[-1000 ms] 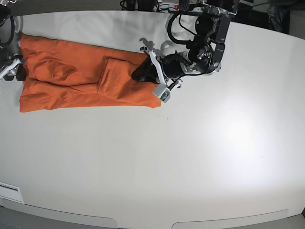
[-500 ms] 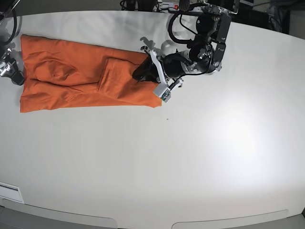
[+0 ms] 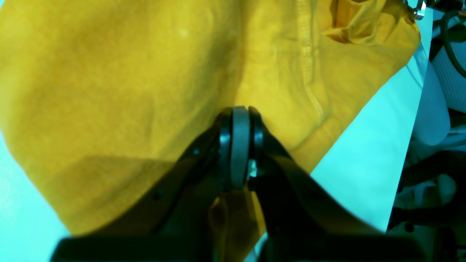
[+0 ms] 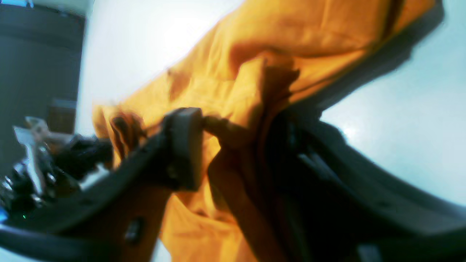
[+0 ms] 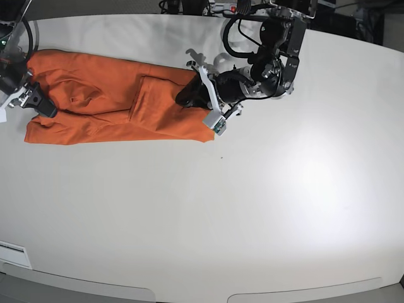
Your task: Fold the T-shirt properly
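Shirt (image 5: 107, 104) lying as a long orange band across the far left of the table (image 5: 265, 208), already folded lengthwise, with one sleeve or flap doubled over near the middle.

Left gripper (image 5: 187, 96) at the band's right end; in its wrist view jaws tight together, pads meeting, fabric bulging up on both sides. Whether a layer is pinched between the pads cannot be told: clenched, at least.

Right gripper (image 5: 39, 103) at the opposite end, over the left edge. In its own blurred view, jaws part-way apart with a bunched ridge of cloth (image 4: 255, 91) standing between them; one pad (image 4: 184, 145) against the fabric. Looks to be closing on that ridge, but a firm hold cannot be confirmed.

Step in hand, by judgement: taking hold of both short ends, ready for the crosswise fold.

Next move calls for a secure pinch on the left end through all layers, then lifting and carrying that end over toward the other, keeping edges aligned and the cloth taut enough not to slump or drag the lower layers askew.
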